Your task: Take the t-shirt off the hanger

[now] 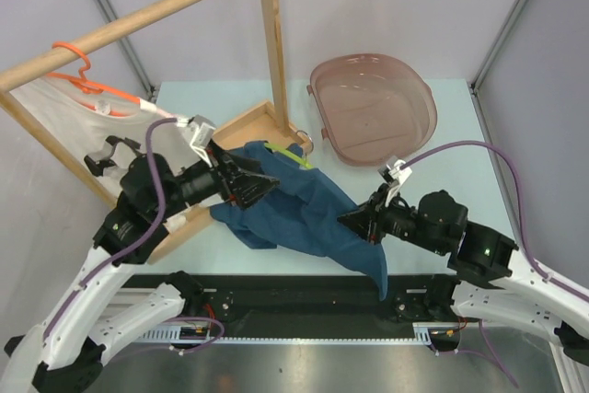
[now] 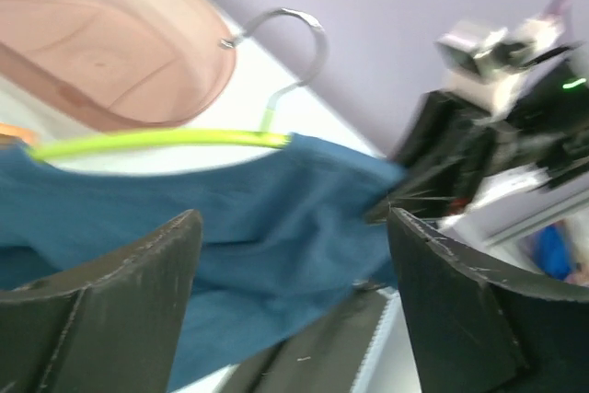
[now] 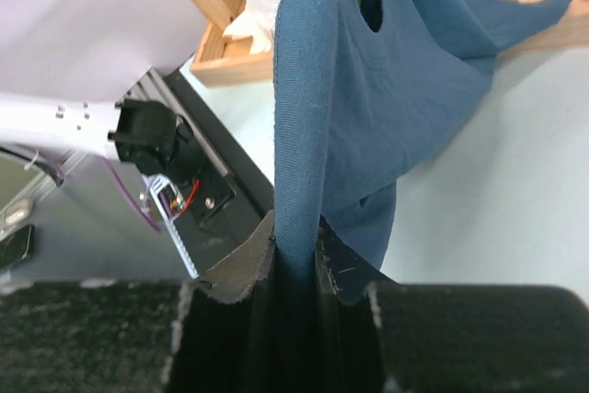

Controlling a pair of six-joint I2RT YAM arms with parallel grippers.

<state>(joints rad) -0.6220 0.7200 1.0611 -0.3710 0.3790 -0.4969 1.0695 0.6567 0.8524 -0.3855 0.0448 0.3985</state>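
Note:
A blue t-shirt [image 1: 294, 209] hangs on a lime-green hanger [image 1: 290, 156] with a metal hook [image 2: 294, 34], spread over the table near the wooden rack's base. My right gripper [image 1: 361, 220] is shut on a fold of the t-shirt [image 3: 304, 135] and holds it taut. My left gripper [image 1: 253, 186] is open just over the t-shirt's left part; the blue cloth [image 2: 230, 218] shows between and beyond its fingers [image 2: 120, 283], which do not pinch it. The green hanger bar [image 2: 156, 142] lies along the cloth's top edge.
A wooden rack [image 1: 271, 43] stands at the back left, carrying an orange hanger [image 1: 83, 75] with a white garment [image 1: 64, 112]. A brown translucent tub [image 1: 373, 112] sits at the back right. The black rail runs along the table's near edge [image 1: 304, 292].

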